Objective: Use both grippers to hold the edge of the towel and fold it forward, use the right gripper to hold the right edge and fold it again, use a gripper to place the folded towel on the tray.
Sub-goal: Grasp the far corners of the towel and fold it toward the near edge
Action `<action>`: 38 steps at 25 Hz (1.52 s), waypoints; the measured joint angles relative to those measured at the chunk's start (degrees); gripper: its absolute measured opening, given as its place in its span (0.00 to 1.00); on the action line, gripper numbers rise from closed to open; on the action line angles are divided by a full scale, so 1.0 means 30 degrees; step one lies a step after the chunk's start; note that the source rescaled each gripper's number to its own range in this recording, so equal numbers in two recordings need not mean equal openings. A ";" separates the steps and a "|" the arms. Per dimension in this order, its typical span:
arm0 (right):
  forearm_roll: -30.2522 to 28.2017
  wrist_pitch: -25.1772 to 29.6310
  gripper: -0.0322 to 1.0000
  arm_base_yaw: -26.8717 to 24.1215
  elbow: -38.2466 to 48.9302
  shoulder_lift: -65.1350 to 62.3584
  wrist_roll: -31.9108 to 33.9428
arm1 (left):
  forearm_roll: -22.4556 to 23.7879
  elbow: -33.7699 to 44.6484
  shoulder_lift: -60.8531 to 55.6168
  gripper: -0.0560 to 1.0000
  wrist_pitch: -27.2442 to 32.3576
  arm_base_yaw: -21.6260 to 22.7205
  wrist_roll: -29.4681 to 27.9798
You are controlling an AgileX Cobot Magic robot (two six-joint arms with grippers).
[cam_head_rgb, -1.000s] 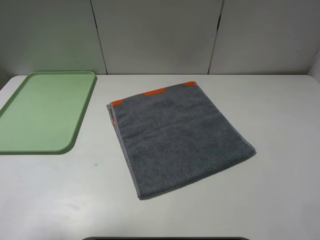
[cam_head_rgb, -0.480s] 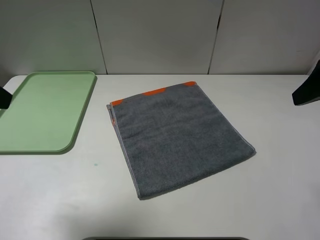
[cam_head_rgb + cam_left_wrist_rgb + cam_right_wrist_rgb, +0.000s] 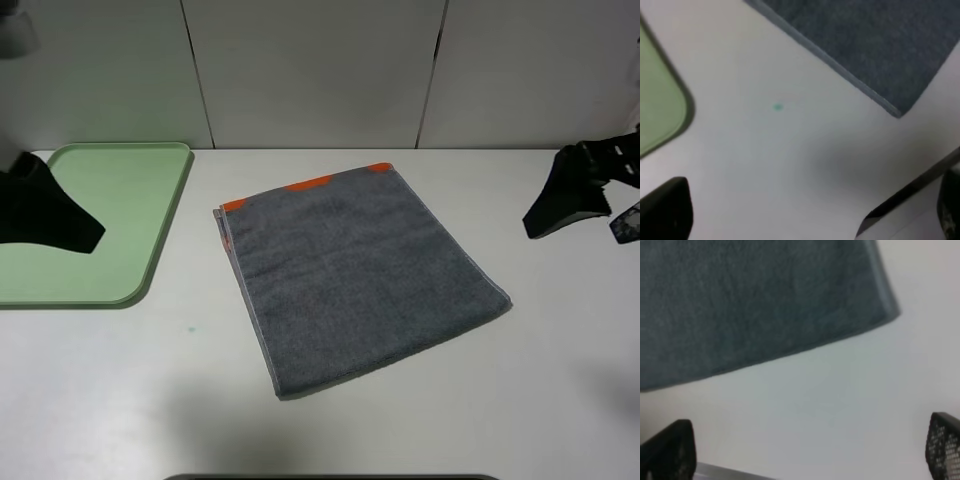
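A dark grey terry towel (image 3: pixel 355 285) lies flat in the middle of a white desk (image 3: pixel 450 420). It is roughly square and turned a little askew, so one corner points toward the near edge. Its thin hemmed edge (image 3: pixel 258 320), stitched in paler grey, runs along the left and right sides, and the plain near edge is the part closest to reach. A tiny teal speck (image 3: pixel 190 327) marks the desk just left of that hem.

Farther back, the black left hand (image 3: pixel 80 228) hovers by the desk's left edge, over the tray and well apart from the towel. The black right hand (image 3: pixel 545 218) hovers near the right edge, also apart from it. Both hands are spread wide and hold nothing.

The first fold appears not yet begun, and this looks like the approach. Next, each hand would need to come down on a near corner of the towel and pinch it before lifting it forward.

An orange band (image 3: pixel 305 185) peeks along the towel's far edge. A pale green plastic tray (image 3: pixel 150 215) with rounded corners and a low rim sits at the far-left corner.
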 joint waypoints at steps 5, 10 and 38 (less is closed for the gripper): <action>0.0097 -0.0958 1.00 0.1231 -0.0022 0.1216 0.5053 | 0.0000 0.0000 0.1629 0.99 -0.0516 -0.1931 0.0706; -0.0460 -0.2773 1.00 0.1251 -0.0022 0.1968 0.8340 | 0.0000 -0.0012 0.3383 0.99 -0.1157 -0.4241 0.1974; -0.1560 -0.3536 1.00 0.1469 -0.0022 0.6632 2.1246 | 0.0018 -0.0081 1.0466 0.98 -0.7051 -1.0802 0.4790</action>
